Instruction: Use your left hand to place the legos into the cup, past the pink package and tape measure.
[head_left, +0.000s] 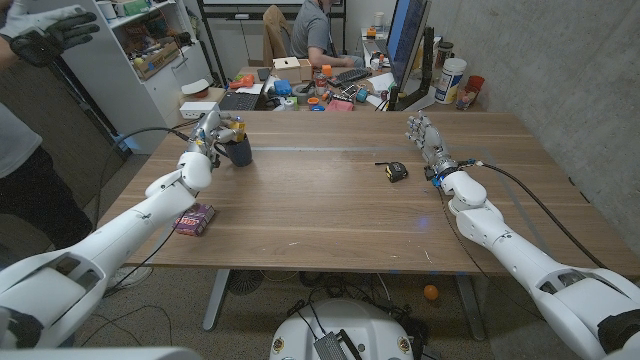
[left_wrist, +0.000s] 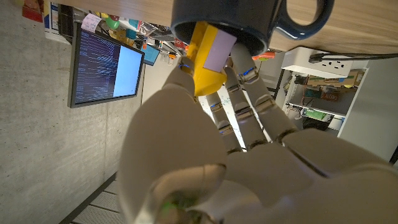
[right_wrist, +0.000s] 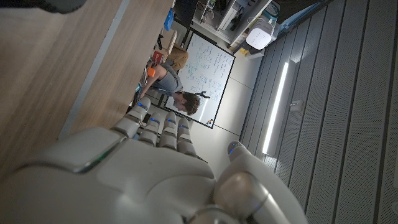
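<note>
While my left hand (head_left: 207, 128) holds the legos (head_left: 237, 127) over the cup (head_left: 238, 150) on the bench (head_left: 320, 200) in the head view, my right hand (head_left: 424, 133) waits with fingers apart, and the left wrist view shows fingers (left_wrist: 245, 93) pinching the yellow block at the cup's mouth—light, rigid, slick plastic, best gripped on flat sides.

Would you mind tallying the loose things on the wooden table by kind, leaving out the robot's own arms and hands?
Cup: 1
Lego piece (yellow with a pale face, held by the left hand at the cup's mouth): 1
Pink package: 1
Tape measure: 1
Total: 4
</note>
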